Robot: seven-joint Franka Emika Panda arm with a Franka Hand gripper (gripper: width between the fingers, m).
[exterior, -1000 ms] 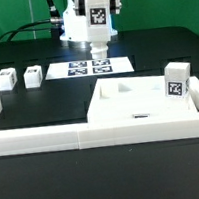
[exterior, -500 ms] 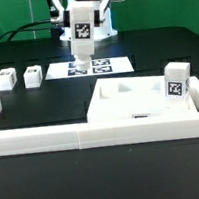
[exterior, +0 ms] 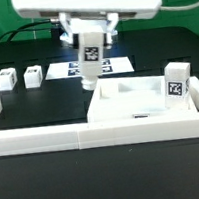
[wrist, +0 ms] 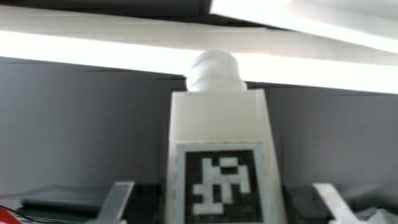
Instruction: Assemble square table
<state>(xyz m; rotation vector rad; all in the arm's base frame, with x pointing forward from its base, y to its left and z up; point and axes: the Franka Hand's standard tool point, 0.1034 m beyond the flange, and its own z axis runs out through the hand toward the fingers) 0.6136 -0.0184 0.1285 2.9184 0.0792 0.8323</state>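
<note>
Exterior view: gripper [exterior: 89, 52] holds one leg block [exterior: 91, 60] over the middle of the black tabletop.
Border wall [exterior: 52, 140] runs across the tabletop. Square slab [exterior: 139, 109] lies flat against it toward the front corner on the exterior view's right. Marker board [exterior: 119, 63] lies flat nearer the back edge. Jaws clamped on the leg block, peg end down, close to the slab's rear corner; contact unclear. Wrist view: same block [wrist: 219, 140] between fingers [wrist: 121, 198]. Standing leg [exterior: 177, 81] upright on the slab. Outer spare leg [exterior: 5, 81] and inner spare leg [exterior: 32, 75] sit toward the exterior view's left edge.
</note>
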